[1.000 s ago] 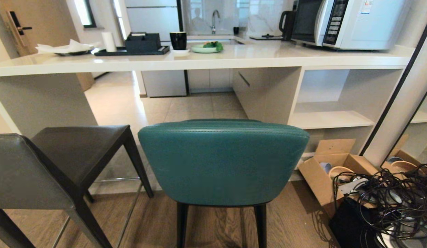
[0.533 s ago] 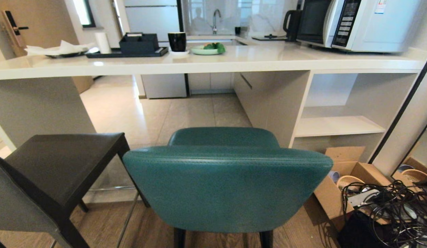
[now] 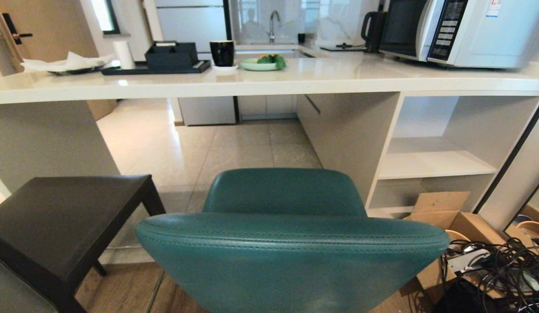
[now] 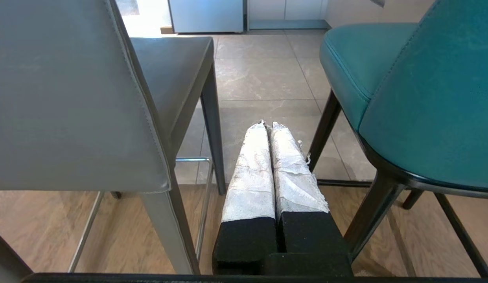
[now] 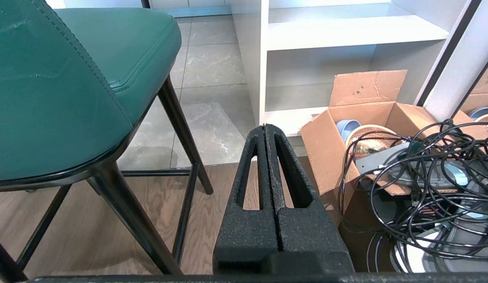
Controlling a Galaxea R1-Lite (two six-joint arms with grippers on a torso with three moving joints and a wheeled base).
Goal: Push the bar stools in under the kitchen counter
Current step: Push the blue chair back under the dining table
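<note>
Whole head view has shifted since the earlier frames: the teal stool [image 3: 291,243] back now fills the bottom of frame and the desk [image 3: 269,80] edge sits lower and nearer, so camera/base has come in closer; arms show no move of their own. Nearest: left gripper [image 4: 268,129] hangs low in the gap between the two stools, jaws clenched on nothing, touching neither stool as far as visible; right gripper [image 5: 265,131] hangs low off the teal stool's right side, jaws also clenched and empty, just left of the cardboard box [image 5: 369,118] and cable tangle [image 5: 428,177]. Next out: teal stool dead centre at 6 o'clock in head view, back toward the robot, seat pointing at the desk but seemingly short of its edge; grey stool [image 3: 65,221] at 8 o'clock, angled, also clear of the desk. Far: desk spans 9 to 3 o'clock with open shelves [image 3: 434,161] at 3 o'clock, microwave [image 3: 464,30] at 1 o'clock. Judgement: approach stage only, neither stool pushed in yet; both pushes left, teal one looks first in line.
</note>
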